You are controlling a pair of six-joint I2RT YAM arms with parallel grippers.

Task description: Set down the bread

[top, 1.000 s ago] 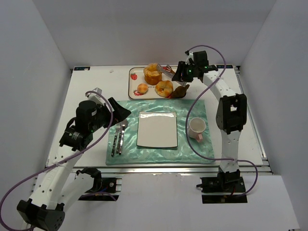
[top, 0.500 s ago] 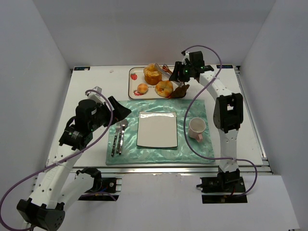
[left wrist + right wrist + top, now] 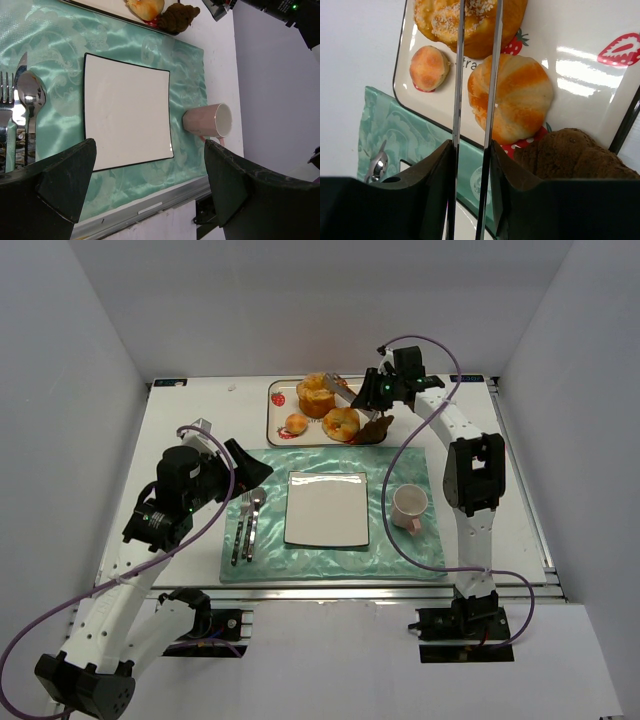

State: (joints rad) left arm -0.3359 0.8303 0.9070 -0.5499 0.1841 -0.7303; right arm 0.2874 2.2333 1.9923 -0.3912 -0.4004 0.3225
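The bread (image 3: 316,395), tall, golden with a browned top, stands at the back of the strawberry-print tray (image 3: 280,410); its lower part shows in the right wrist view (image 3: 475,30). My right gripper (image 3: 374,393) (image 3: 472,147) is shut on metal tongs (image 3: 457,90), whose two blades run side by side over the top of the bread; their tips show at the bread's top right edge in the top view. My left gripper (image 3: 255,470) (image 3: 150,145) is open and empty above the left of the green mat.
The tray also holds a flatter golden bun (image 3: 512,97), a small bun (image 3: 429,67) and a dark brown pastry (image 3: 570,155). On the green mat (image 3: 400,550) lie a square white plate (image 3: 327,508), a pink cup (image 3: 408,504) and a fork and spoon (image 3: 245,525).
My right gripper has moved left and a little back with the tongs, bringing their blades over the bread. The left arm has not moved.
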